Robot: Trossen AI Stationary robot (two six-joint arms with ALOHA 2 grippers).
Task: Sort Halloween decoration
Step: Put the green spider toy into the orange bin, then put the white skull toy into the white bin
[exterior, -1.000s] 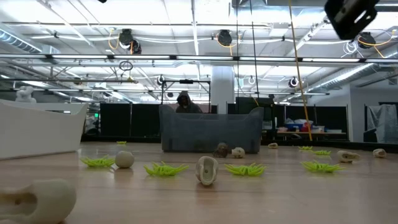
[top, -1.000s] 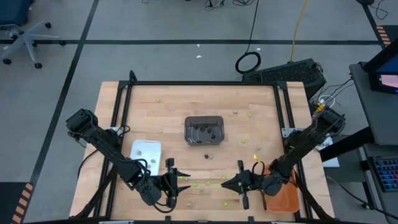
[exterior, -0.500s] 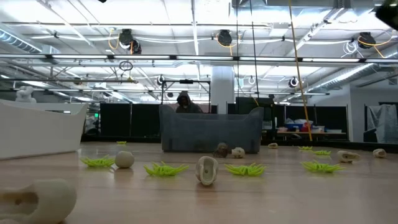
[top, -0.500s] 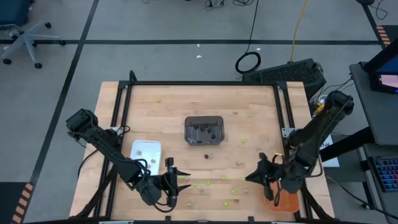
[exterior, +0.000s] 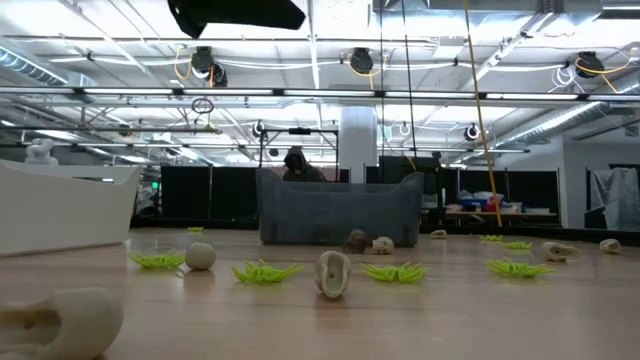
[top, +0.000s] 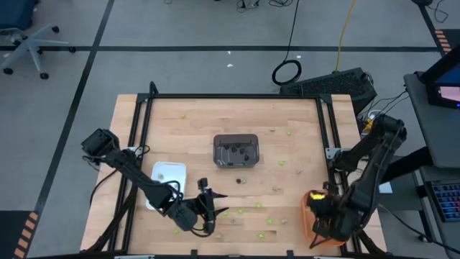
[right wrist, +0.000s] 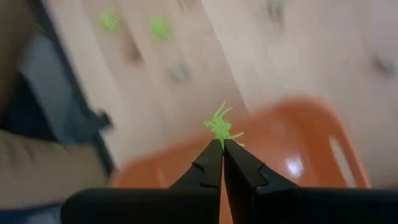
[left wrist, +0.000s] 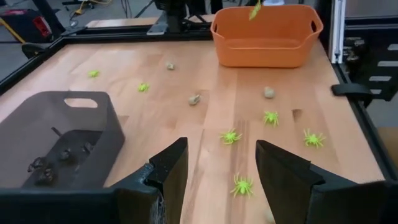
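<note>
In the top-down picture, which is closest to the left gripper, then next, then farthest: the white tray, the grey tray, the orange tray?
From the left gripper:
1. White tray, just beside it on the left.
2. Grey tray, mid-table, farther toward the back.
3. Orange tray, far right, under the right gripper.

- No text, label, brand, number or sign can be read in any view.
- The trays and table carry no visible lettering; anything on the room's far fixtures may be too small to read.
</note>
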